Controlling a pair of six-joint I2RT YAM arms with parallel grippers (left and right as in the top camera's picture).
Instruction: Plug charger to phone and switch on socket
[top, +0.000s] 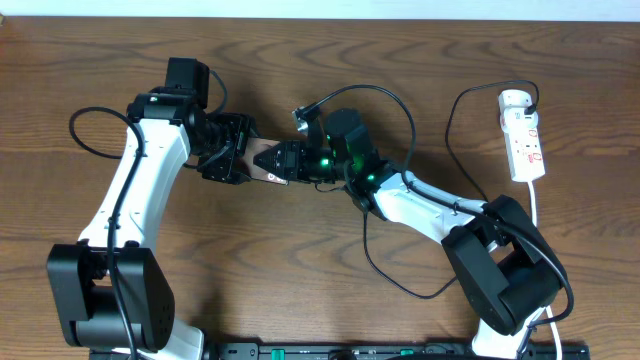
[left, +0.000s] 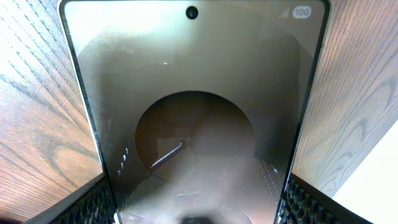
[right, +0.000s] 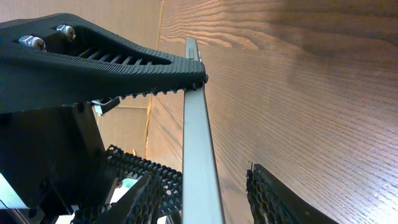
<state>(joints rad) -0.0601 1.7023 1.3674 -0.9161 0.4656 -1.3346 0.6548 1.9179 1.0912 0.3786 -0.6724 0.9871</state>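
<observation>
You have the phone (left: 193, 93) pinched in the left jaws, "100" readable at its corner; the right jaws gape astride its edge. The socket (top: 522, 140) lettering is illegible.

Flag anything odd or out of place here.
The phone is clamped in the left tool, with the open right tool straddling its edge. The charger's plug tip lies loose, held by neither.
</observation>
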